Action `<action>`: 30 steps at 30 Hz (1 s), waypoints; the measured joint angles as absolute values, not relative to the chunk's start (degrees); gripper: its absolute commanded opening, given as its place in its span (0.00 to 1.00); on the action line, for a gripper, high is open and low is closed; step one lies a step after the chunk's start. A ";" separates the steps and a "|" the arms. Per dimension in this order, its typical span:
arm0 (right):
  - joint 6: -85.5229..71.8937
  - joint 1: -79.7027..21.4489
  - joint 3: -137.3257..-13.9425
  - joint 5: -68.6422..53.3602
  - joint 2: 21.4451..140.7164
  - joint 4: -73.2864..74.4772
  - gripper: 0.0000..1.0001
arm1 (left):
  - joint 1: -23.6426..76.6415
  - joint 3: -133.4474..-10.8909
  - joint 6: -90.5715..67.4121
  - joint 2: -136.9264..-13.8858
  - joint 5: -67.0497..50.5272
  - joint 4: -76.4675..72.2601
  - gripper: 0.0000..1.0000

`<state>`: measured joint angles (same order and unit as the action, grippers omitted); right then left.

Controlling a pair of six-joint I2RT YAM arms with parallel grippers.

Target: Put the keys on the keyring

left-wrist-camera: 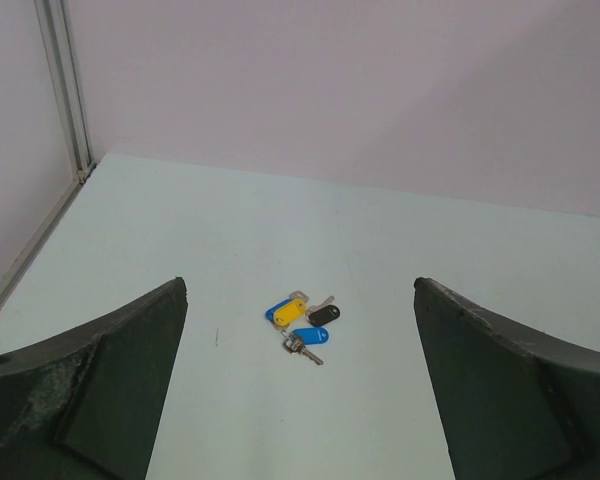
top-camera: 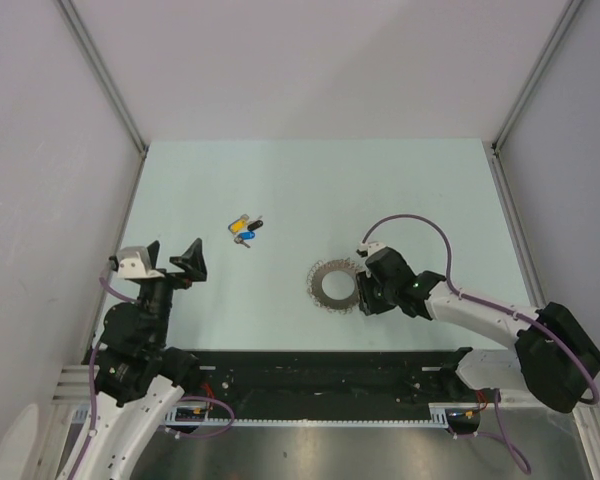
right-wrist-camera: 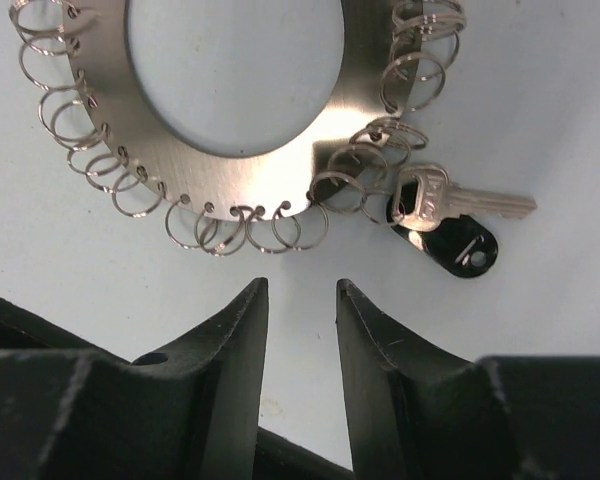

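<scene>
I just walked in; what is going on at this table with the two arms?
The right pincer hovers beside the keyring, jaws slightly apart, holding nothing. One key with a black tag seems already hooked onto the ring's looped edge. The other keys, with yellow, blue and black tags, lie clustered apart from the ring. The left pincer is wide open, facing them and touching nothing.

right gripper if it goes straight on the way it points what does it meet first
Probably the small loops on the keyring, just ahead of the right gripper; height is unclear.
</scene>
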<state>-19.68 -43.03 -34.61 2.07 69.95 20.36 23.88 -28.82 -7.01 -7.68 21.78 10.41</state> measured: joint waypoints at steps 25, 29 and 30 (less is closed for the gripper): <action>-19.70 -30.81 -36.25 -10.59 82.87 5.98 0.36 | 23.88 -28.82 -7.01 -8.73 21.63 10.37 1.00; -18.76 -29.69 -39.59 -10.61 86.76 4.05 0.40 | 23.88 -28.80 -7.01 -8.75 21.63 10.37 1.00; -18.28 -29.47 -40.45 -10.33 87.42 3.81 0.40 | 23.88 -28.80 -6.98 -8.75 21.63 10.37 1.00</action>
